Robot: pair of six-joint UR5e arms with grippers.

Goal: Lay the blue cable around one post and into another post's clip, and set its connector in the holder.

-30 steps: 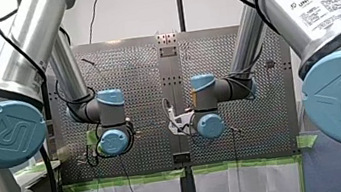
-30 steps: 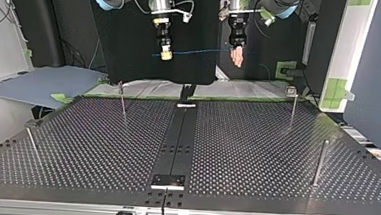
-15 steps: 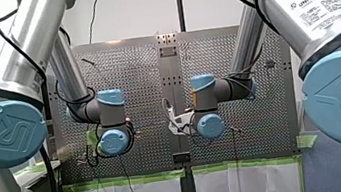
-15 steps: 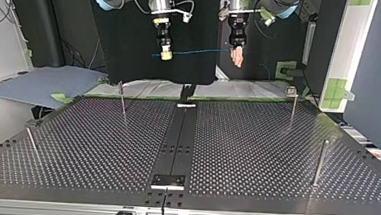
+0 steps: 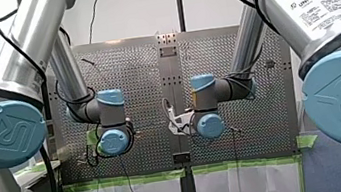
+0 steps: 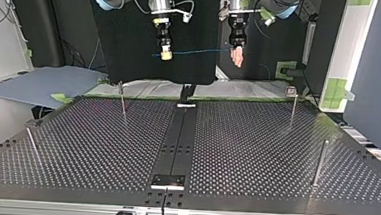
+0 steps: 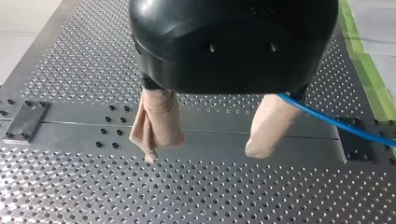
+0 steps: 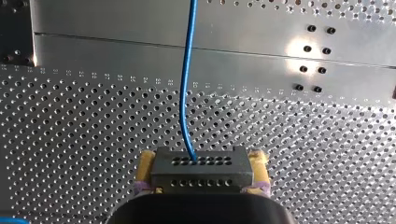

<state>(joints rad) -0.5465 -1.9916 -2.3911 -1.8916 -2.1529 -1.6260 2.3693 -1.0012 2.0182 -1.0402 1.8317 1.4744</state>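
Top view, blue cable [image 6: 197,52]: stretched almost level in the air between the 2 grippers, high over the far end of the centre strip [image 6: 175,136] and crossing it.
Connector [image 8: 201,171]: dark grey block with rows of holes, held off the table to the top view's left of the centre strip; the cable leaves its face and runs out across the strip.
My right gripper [image 6: 165,54]: closed on the connector, 1 yellow pad [image 8: 146,163] pressed against each side.
My left gripper [image 7: 203,153]: beige-padded fingers [image 7: 156,122] spread wide above the centre strip, nothing between them; the cable comes out from under the gripper's black body and passes in front of 1 finger.
Posts [image 6: 123,99]: 4 thin upright rods, 2 on each side of the centre strip, well below the cable.
Table [image 6: 255,156]: perforated plate, split lengthwise by the centre strip.
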